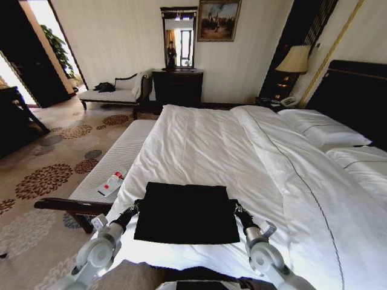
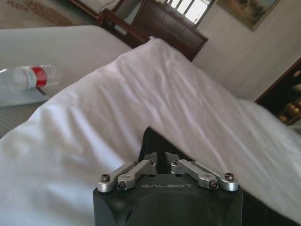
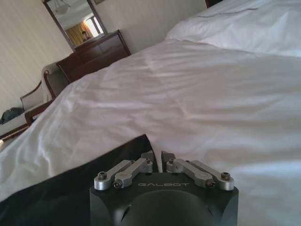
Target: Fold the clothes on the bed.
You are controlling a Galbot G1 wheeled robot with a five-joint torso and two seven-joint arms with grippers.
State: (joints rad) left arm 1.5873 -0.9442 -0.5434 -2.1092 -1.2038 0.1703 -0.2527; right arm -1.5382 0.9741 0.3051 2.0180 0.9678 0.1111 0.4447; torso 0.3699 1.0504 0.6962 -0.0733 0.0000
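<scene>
The clothes [image 1: 186,212] lie as a flat black rectangle on the white bed [image 1: 211,139], near its front edge. My left gripper [image 1: 135,208] is at the garment's left edge, and my right gripper [image 1: 236,209] is at its right edge. In the left wrist view the left gripper [image 2: 158,158] is shut, with black fabric [image 2: 151,140] pinched at its tips. The right gripper [image 3: 156,155] in the right wrist view is likewise shut at the side edge of the black cloth [image 3: 70,188]. No lettering shows on the upturned side.
A striped bench [image 1: 109,169] stands along the bed's left side with a plastic bottle [image 1: 115,178] on it. Pillows [image 1: 320,127] and the dark headboard [image 1: 357,90] are at the right. A dresser [image 1: 177,87], chaise longue [image 1: 115,93] and lamp [image 1: 294,60] line the far wall.
</scene>
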